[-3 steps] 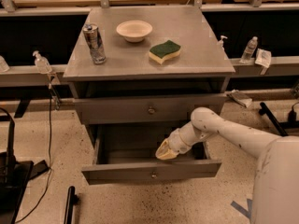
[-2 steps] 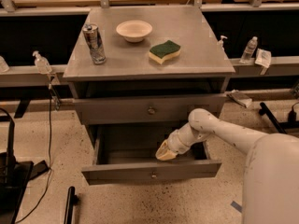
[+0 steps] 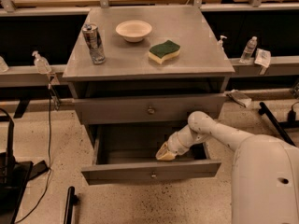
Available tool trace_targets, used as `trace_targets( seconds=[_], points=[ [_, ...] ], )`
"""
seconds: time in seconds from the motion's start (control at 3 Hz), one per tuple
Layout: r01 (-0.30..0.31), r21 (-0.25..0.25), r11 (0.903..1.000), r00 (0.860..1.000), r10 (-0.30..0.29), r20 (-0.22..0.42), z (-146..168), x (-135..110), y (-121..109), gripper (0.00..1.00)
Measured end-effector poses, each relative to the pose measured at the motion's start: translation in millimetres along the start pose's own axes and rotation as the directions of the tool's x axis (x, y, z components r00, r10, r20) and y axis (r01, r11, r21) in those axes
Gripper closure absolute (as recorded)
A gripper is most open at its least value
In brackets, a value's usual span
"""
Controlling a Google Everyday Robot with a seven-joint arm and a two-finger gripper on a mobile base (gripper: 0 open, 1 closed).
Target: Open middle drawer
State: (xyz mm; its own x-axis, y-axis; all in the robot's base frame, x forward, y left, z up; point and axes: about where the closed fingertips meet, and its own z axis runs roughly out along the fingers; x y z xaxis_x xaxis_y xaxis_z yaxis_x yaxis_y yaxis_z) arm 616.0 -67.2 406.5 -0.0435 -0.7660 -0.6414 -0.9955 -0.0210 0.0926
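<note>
The middle drawer (image 3: 150,171) is a grey metal drawer with a small round knob. It stands pulled out well in front of the cabinet, and its inside looks bare. My gripper (image 3: 166,153) reaches down from the right into this open drawer, just behind the drawer front and right of its centre. The upper drawer (image 3: 149,109) above it is shut. The lowest drawer is hidden below the open one.
On the cabinet top (image 3: 205,55) stand a metal can (image 3: 93,43), a white bowl (image 3: 133,30) and a green-and-yellow sponge (image 3: 164,51). Bottles (image 3: 250,49) stand on a rail to the right. Cables and a black stand (image 3: 11,171) lie on the floor at left.
</note>
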Motion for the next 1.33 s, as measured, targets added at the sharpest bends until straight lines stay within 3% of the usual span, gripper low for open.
trace_targets(
  seconds=[0.67,1.0,1.33],
  points=[
    [-0.021,-0.025,0.9995,1.0,0.021,-0.003,11.6,17.4,-1.4,1.0],
    [0.005,-0.054,0.9985,1.0,-0.006,-0.021,9.5,19.9,13.5,1.0],
    [-0.005,-0.068,0.9977,0.998,0.001,-0.064,-4.4,29.6,40.2,1.0]
  ],
)
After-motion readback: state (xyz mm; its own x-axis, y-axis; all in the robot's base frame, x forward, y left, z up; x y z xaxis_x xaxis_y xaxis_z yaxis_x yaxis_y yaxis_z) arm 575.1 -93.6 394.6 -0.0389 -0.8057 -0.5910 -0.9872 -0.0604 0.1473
